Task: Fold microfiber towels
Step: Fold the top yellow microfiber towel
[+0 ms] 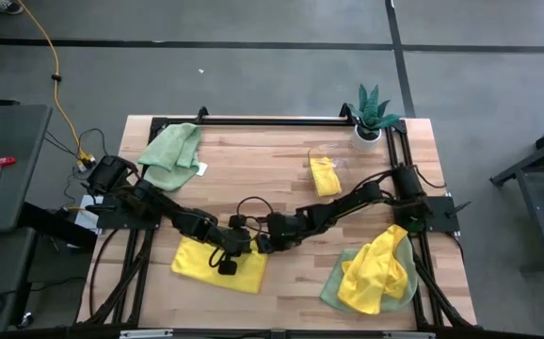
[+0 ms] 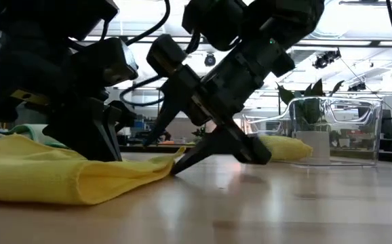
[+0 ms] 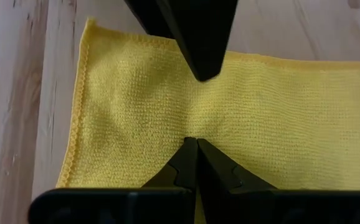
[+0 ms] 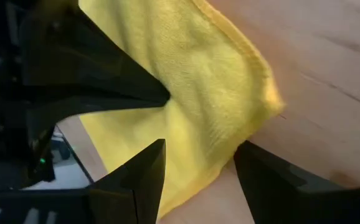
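Folding sits midway for you: one yellow towel [image 1: 325,175] done, left gripper [image 3: 195,163] closed pinning the current towel [image 1: 217,263], right gripper [image 4: 198,167] spread at its corner, piles waiting.

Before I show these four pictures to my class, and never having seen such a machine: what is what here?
Two dark robot arms work at a pale wooden table. One camera looks straight down, one sits at table height, and one rides on each wrist. The left gripper, shut, presses on a flat bright yellow microfiber towel. The right gripper, open, sits at that towel's edge, one finger over the cloth; neither visibly holds it. Also lying there: a crumpled sage green towel, a small folded yellow towel, a yellow-on-green towel heap and a potted plant.
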